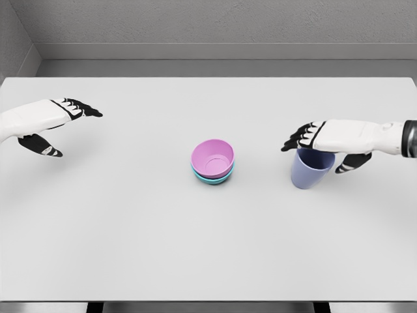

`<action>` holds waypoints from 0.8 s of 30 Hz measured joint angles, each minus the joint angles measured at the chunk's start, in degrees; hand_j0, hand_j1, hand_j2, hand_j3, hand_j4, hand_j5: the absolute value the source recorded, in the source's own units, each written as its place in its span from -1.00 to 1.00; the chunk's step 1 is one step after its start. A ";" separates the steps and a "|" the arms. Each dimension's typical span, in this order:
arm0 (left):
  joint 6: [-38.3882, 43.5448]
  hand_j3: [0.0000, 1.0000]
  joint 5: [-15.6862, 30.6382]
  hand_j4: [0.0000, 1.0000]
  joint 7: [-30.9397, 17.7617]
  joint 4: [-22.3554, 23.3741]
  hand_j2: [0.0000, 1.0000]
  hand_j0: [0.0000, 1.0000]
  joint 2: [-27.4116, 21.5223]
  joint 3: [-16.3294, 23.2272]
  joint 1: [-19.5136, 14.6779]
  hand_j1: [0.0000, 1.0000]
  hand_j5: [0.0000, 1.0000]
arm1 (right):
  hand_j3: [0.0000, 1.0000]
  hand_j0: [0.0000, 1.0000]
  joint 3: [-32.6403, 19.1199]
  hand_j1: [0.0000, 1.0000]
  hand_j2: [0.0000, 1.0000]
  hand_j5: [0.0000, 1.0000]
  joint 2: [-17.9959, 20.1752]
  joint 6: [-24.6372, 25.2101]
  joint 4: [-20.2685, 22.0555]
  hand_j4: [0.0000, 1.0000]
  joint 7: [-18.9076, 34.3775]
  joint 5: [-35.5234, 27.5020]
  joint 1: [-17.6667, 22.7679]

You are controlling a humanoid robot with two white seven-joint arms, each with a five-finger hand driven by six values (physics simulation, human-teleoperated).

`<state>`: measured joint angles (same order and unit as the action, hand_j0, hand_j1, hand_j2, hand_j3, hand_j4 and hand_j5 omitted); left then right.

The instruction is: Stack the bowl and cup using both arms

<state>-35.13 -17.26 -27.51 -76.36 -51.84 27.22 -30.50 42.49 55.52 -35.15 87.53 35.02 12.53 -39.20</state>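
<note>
Head view shows a white table (130,248) with a pink bowl (212,156) near its middle, nested inside a teal bowl (214,178) whose rim and base peek out beneath it. Well to the right of them stands a lavender cup (311,169), upright with its mouth up.

The bowls look already stacked, so the step in hand seems to be the cup: the right hand (326,140) sits directly over the cup's rim, palm covering its mouth, fingers (296,139) stretched out toward the bowls and the thumb (352,163) dropping down the cup's right side. Whether the hand is actually pressing on the cup or only resting just above it cannot be told from this angle; the fingers look extended, not wrapped around the wall.

The left hand (49,120) hovers far off at the table's left edge, fingers spread and holding nothing, well apart from every object.

The next move likely calls for the right hand to close around the cup, lift it straight, carry it left and lower it into the pink bowl without tipping the stack.
</note>
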 measured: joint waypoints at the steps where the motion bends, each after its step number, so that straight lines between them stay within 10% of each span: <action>1: 0.00 1.00 0.01 1.00 0.00 0.00 1.00 1.00 -0.02 -0.01 0.00 1.00 1.00 | 0.81 0.81 0.10 0.81 0.81 0.81 -0.03 0.02 -0.04 0.81 0.00 0.00 0.00; 6: 0.00 1.00 0.00 1.00 -0.02 0.00 1.00 1.00 0.04 0.03 0.00 1.00 1.00 | 0.30 0.30 0.55 0.30 0.30 0.30 -0.10 0.07 -0.02 0.30 -0.01 0.06 -0.09; 24: 0.00 1.00 0.03 1.00 -0.03 -0.07 1.00 1.00 -0.03 0.00 0.00 1.00 1.00 | 0.23 0.23 0.13 0.23 0.23 0.23 -0.20 0.00 0.43 0.23 -0.01 0.08 -2.99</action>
<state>-35.13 -17.23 -27.54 -76.44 -51.87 27.22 -30.50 42.62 55.31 -35.15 87.96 35.01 12.62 -42.19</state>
